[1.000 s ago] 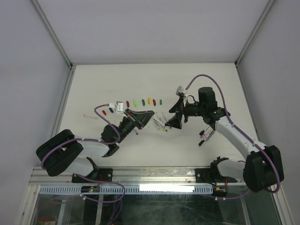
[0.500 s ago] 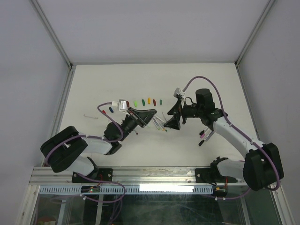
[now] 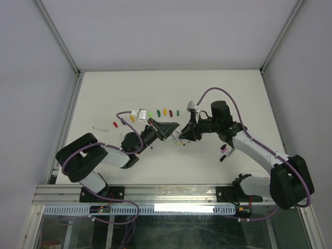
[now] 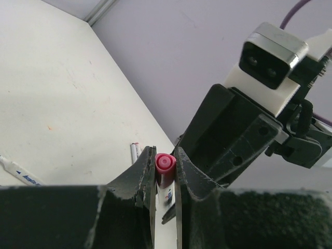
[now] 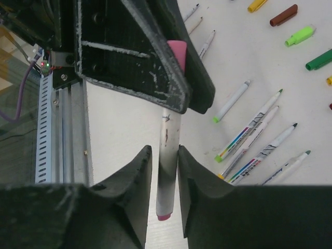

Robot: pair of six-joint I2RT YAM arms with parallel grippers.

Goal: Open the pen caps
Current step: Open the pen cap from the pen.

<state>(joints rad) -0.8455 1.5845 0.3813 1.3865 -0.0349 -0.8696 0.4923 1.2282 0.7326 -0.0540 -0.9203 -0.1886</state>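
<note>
My left gripper (image 4: 165, 167) is shut on the pink cap (image 4: 165, 164) of a white pen and holds it above the table. The pen's barrel (image 5: 167, 171) reaches out between the fingers of my right gripper (image 5: 163, 155). One of those fingers lies against the barrel, while a thin gap shows at the other. From above, the two grippers meet tip to tip, left gripper (image 3: 168, 130) and right gripper (image 3: 185, 134). Loose pen caps lie in a row behind them: yellow (image 3: 132, 118), green (image 3: 150, 113), orange (image 3: 165, 111), maroon (image 3: 170, 111), and red (image 3: 115, 124) farther left.
Several uncapped pens (image 5: 254, 127) lie on the table under the grippers. Three more pens (image 3: 226, 150) rest beside the right forearm, and a single thin one (image 3: 99, 128) lies far left. The metal rail (image 5: 49, 129) marks the table's near edge.
The left arm has pushed the held pen rightward. The right gripper has moved left onto the barrel, and its jaws have narrowed from wide open to nearly touching it.
</note>
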